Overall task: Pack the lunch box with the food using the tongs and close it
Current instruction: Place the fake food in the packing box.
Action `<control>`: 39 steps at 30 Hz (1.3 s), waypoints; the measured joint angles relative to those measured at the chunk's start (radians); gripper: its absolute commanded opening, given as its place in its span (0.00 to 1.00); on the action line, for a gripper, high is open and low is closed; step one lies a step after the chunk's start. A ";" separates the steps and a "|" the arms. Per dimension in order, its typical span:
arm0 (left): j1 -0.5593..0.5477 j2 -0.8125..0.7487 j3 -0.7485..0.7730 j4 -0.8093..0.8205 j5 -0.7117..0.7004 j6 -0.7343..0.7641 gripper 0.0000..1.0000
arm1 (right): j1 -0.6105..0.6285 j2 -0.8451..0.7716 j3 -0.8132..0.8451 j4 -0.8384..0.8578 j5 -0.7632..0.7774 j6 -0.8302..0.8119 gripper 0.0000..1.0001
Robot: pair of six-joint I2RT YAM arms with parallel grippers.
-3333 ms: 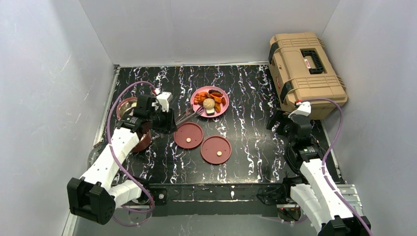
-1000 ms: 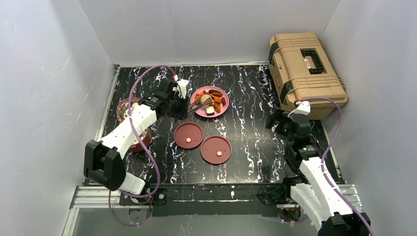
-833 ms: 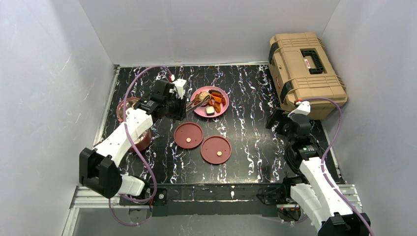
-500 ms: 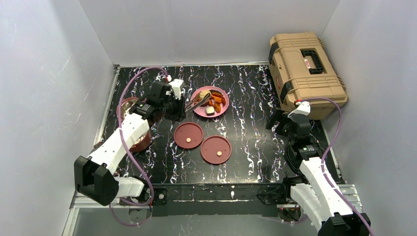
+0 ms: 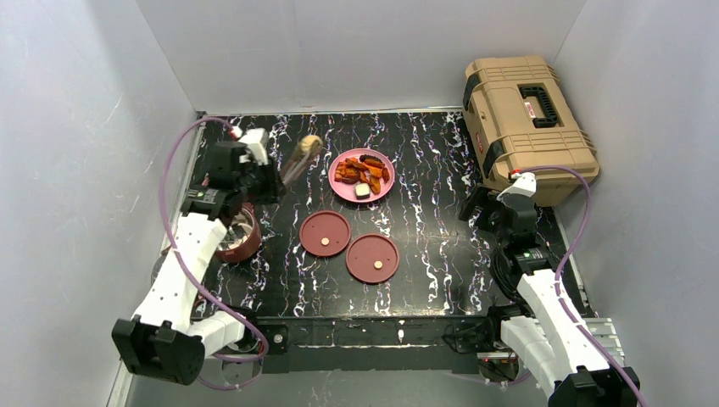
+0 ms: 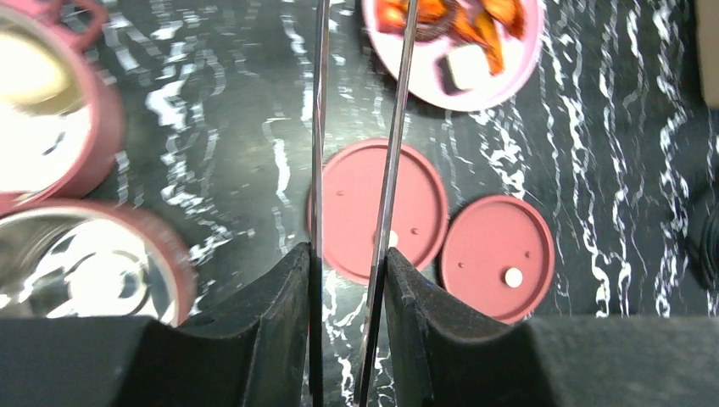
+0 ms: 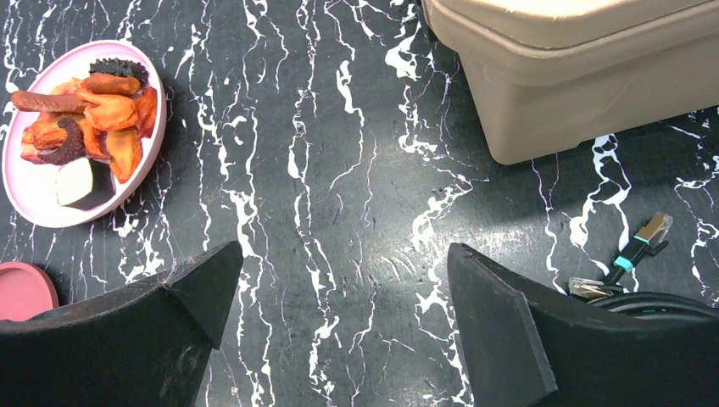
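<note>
Black marbled table [image 5: 424, 170], grey walls, tan toolbox [image 5: 526, 127] far right. Change over the last second: the left gripper [image 6: 348, 254] has swung left off the pink plate [image 5: 362, 200], taking the pale bun [image 5: 310, 143] up with it. The bun was on the plate, and now it hangs over bare table left of the plate, pinched at the tip of the tongs [image 6: 392, 153]. So the pick looks done and this is the carry toward the lunch box bowls [image 6: 161, 246] at the left edge; the drop is not yet made. Left jaws are partly closed, squeezing both tong arms between the pads, with the arms running out ahead of the fingers [image 6: 284, 288]. The bun sits at the tongs' far end, well apart from the fingers and out of the wrist view. The rest of the food [image 5: 356, 170] is on the plate. Two disc lids [image 5: 325, 233] lie near of the plate, off the box. Right gripper [image 7: 343, 254] is wide open, empty, near the toolbox.
</note>
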 measured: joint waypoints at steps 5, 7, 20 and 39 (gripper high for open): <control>0.140 -0.105 0.000 -0.096 -0.022 -0.020 0.23 | 0.000 0.000 0.000 0.000 0.008 -0.002 1.00; 0.163 -0.139 0.000 -0.142 -0.034 -0.026 0.23 | 0.000 0.000 0.000 0.000 0.012 -0.003 1.00; 0.203 -0.211 0.127 -0.494 -0.245 -0.033 0.22 | 0.000 0.000 0.000 0.002 0.026 -0.019 1.00; 0.203 -0.267 0.204 -0.791 -0.349 -0.068 0.22 | 0.000 0.013 0.000 0.007 0.034 -0.031 1.00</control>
